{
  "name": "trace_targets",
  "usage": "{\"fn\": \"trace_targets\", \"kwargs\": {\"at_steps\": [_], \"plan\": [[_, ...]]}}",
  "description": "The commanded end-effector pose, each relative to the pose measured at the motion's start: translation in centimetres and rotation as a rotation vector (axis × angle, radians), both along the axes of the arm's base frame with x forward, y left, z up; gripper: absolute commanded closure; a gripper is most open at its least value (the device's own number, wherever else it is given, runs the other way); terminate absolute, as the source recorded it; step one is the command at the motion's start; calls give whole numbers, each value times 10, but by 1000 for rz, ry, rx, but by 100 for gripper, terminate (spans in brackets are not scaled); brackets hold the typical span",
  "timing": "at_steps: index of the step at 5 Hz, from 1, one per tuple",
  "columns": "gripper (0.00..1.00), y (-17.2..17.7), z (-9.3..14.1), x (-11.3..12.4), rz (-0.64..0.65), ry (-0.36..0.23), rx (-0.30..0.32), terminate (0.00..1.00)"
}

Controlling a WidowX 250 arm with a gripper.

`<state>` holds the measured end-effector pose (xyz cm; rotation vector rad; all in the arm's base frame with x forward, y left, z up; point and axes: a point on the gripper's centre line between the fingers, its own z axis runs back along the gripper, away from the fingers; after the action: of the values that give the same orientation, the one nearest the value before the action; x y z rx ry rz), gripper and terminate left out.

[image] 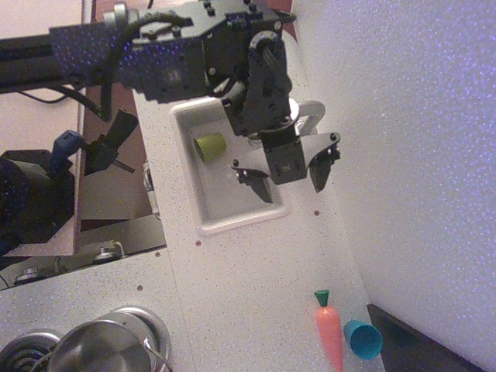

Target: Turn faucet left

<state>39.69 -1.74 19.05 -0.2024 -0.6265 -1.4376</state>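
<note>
Only a curved silver piece of the faucet (312,111) shows, at the far right edge of the white sink (203,203) set in the speckled counter (256,287); the arm hides the rest. The black pincer (288,177) hangs just before it, fingers spread apart, gripping nothing.

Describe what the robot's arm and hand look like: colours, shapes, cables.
The arm is black and boxy, built of blocky segments, with black cables looping along its top. The hand is also black: a squarish body with two flat, pointed fingers. No markings are legible.
</note>
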Motion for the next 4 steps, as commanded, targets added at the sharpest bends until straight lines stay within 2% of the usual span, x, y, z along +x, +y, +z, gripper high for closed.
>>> {"fn": "trace_targets", "kwargs": {"at_steps": [1,2,3,4], "plan": [[0,0,0,0,0,0,0,0],[0,22,-6,-15,21,-27,10,0],[0,70,-14,-35,96,-57,75,0],[0,106,-11,-48,157,-79,88,0]]}}
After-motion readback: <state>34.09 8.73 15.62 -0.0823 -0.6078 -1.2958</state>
